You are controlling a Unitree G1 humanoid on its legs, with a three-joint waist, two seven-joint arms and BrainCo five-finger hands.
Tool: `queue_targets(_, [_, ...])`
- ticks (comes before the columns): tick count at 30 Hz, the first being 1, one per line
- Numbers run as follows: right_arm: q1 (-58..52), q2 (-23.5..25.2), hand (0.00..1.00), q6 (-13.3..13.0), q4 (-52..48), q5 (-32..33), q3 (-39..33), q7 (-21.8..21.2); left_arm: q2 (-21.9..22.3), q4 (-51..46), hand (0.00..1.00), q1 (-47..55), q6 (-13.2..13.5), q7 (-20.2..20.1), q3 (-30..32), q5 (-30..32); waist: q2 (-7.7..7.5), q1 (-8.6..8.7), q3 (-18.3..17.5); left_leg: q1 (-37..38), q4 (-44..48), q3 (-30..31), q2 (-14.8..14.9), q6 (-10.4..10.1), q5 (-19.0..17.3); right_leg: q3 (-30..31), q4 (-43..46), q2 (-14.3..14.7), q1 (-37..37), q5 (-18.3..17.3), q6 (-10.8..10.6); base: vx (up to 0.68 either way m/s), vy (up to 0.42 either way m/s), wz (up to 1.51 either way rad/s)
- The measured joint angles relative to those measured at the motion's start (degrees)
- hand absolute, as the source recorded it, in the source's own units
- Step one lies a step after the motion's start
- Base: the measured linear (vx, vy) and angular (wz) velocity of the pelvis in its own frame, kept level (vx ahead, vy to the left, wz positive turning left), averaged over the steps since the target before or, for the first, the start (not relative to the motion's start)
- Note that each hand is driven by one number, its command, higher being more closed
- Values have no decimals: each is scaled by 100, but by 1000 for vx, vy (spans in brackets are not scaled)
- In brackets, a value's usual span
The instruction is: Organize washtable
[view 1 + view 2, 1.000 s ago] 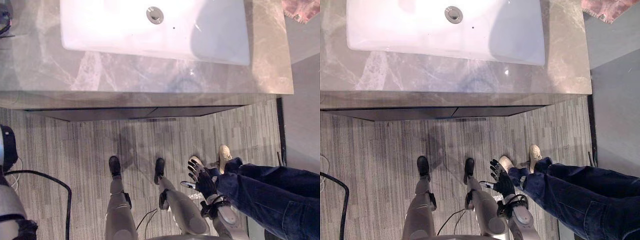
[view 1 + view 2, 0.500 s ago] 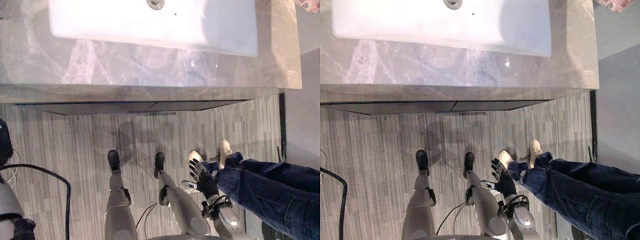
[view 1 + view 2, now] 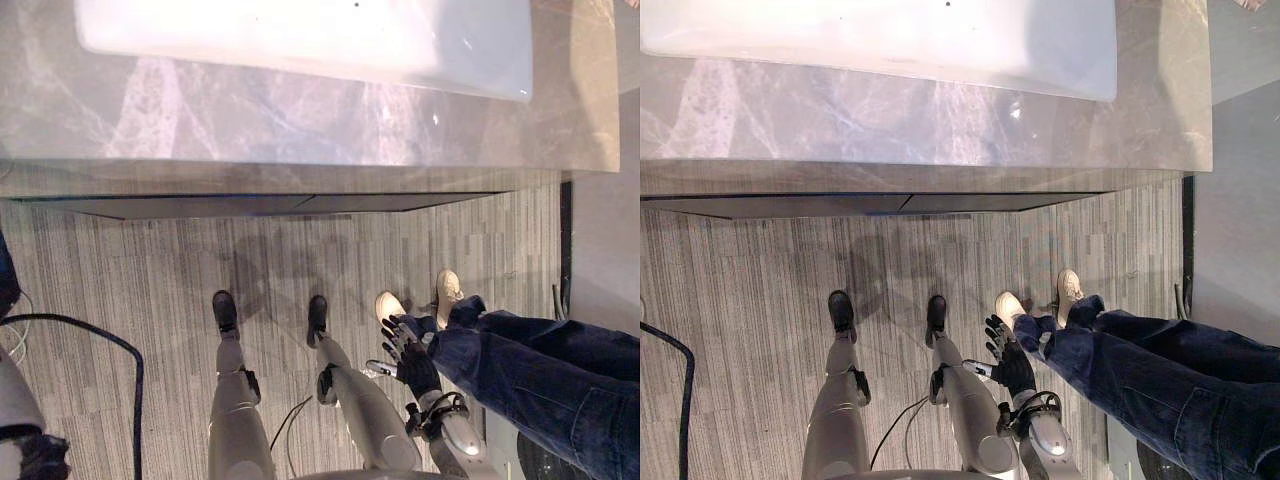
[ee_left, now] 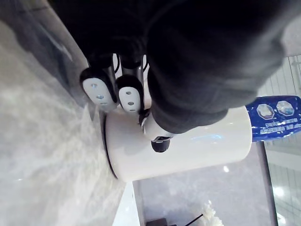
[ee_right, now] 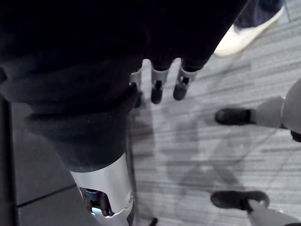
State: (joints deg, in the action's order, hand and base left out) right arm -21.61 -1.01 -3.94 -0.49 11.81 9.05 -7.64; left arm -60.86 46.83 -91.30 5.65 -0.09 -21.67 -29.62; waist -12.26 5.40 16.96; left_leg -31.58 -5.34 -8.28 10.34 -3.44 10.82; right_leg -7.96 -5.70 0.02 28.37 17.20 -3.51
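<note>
In the left wrist view my left hand (image 4: 188, 61) has its fingers (image 4: 99, 89) curled round the far side of a white cylindrical cup (image 4: 188, 150), with the thumb (image 4: 160, 143) on the near side. The cup stands on the grey marble washtable (image 4: 42, 155). From above, the washtable (image 3: 300, 120) carries a white sink (image 3: 300, 35) along its far side. My right hand (image 3: 410, 358) hangs low beside me over the floor, with its fingers (image 5: 157, 84) straight and holding nothing.
A blue packet (image 4: 275, 117) sticks out of the cup, and something white and fluffy (image 4: 207, 219) shows near it. A person in jeans (image 3: 530, 370) with light shoes (image 3: 390, 305) stands close to my right hand. A dark drawer front (image 3: 250, 205) runs under the counter.
The camera has shifted, so the sink and counter sit higher in the picture. My right hand hangs in much the same place by the person's legs.
</note>
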Motion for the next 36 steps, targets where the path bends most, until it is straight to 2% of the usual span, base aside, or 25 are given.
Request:
queue_targets(9, [-122,-1,0,-17,-93,12,-4,-7,178,-27,100,28,0,18,12,8,6,-31,-16,2,3,-2,-11,-7,67,-5,-18,-7,-6,-6,-2,10,81,0])
queue_targets(14, [-53,-1,0,-13,83,9,-3,-7,455,-42,100,388,-7,15,16,5,20,-21,-23,230,4,-10,-63,37,160,-55,-24,-48,-232,-59,33,-4,77,4])
queue_targets(15, [-23,-1,0,-13,190,6,-4,-7,542,-106,100,620,-13,15,18,2,21,8,-30,344,4,-5,-109,35,158,-101,-24,-89,-363,-156,70,-15,41,24])
queue_targets(17, [22,-6,0,-6,458,-19,-7,-7,789,-412,100,1309,-19,1,126,-6,32,20,-184,478,2,18,-306,5,130,-146,-22,-274,-557,-612,119,-11,20,32])
queue_targets(19, [258,-31,0,24,769,-62,-14,-12,894,-639,100,1844,-5,11,433,-6,151,15,-254,526,1,41,-333,4,131,-173,-3,-297,-626,-713,174,1,-6,14])
queue_targets(21, [552,-68,0,67,1202,-123,-80,-7,1312,-1127,100,3039,37,47,1071,-10,437,-9,-402,753,-3,112,-353,3,132,-297,0,-283,-888,-752,197,-1,-11,18])
queue_targets(22, [590,-64,0,69,1284,-132,-155,-2,1580,-1466,0,3627,77,84,1336,-12,558,-18,-473,862,-7,172,-362,3,131,-350,0,-286,-1034,-787,193,19,-15,34])
queue_targets(24, [652,-75,0,75,1400,-208,-323,12,2408,-2393,0,4953,232,162,1723,-23,808,-143,-652,1102,-15,311,-394,-38,98,-496,1,-305,-1348,-913,185,32,-15,36])
queue_targets(25, [685,-82,0,75,1450,-244,-373,13,2656,-2614,0,5275,254,164,1741,-52,869,-200,-712,1148,-15,354,-400,-46,92,-540,0,-308,-1415,-941,193,42,-17,34])
queue_targets(27, [943,-182,0,116,1718,-346,-372,25,3579,-3490,0,6541,486,158,1754,-120,1044,-404,-938,1308,-17,519,-432,-52,87,-685,1,-321,-1670,-1064,160,42,-16,42])
queue_targets(29, [1127,-196,0,179,1787,-351,-377,47,4170,-3958,0,7377,488,148,1693,-119,1148,-507,-1044,1483,-24,622,-446,-64,66,-847,0,-344,-1917,-1160,202,22,-9,44])
queue_targets(30, [1261,-206,0,181,1845,-352,-377,81,4435,-3955,0,7931,405,125,1626,-118,1206,-594,-1123,1603,-41,673,-464,-79,27,-930,0,-370,-2082,-1208,180,11,-3,38])
queue_targets(35, [1382,-169,0,165,2085,-352,-424,151,5070,-3917,0,9820,111,10,1539,-131,1277,-674,-1304,1867,-46,970,-624,-13,-21,-1286,-1,-479,-2530,-1324,90,9,34,42])
queue_targets(36, [1311,-165,0,164,2222,-383,-504,170,5170,-3883,0,10177,82,-30,1551,-131,1272,-772,-1312,1994,-47,1041,-683,-2,-28,-1434,-1,-523,-2724,-1360,56,16,46,50])
